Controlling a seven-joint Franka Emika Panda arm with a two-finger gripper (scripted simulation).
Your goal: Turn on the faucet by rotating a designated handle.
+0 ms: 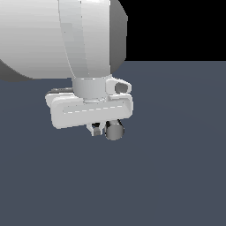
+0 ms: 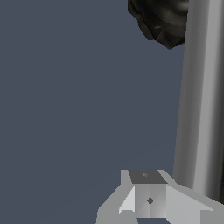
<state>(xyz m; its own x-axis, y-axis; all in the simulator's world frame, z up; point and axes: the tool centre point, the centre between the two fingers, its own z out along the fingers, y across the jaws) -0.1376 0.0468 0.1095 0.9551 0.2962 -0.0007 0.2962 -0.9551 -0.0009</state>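
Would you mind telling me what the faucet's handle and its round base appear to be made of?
The handle looks like polished metal, perhaps chrome: silver-grey, with smooth lengthwise bands of light and shade along the cylinder. Its flat round end shows in the exterior view. The base looks like dark matte rubber or plastic: black, lumpy and ribbed, with dull highlights. As simulator renders, both are guesses.

A flat, plain slate-grey floor (image 1: 176, 167) carries the scene, ending at a straight edge against black in the exterior view. In the wrist view the faucet (image 2: 162, 22) shows its black ribbed base against this floor (image 2: 65, 109), apparently held up above it. Nothing can be seen lying on the surface; in the exterior view the base is hidden.
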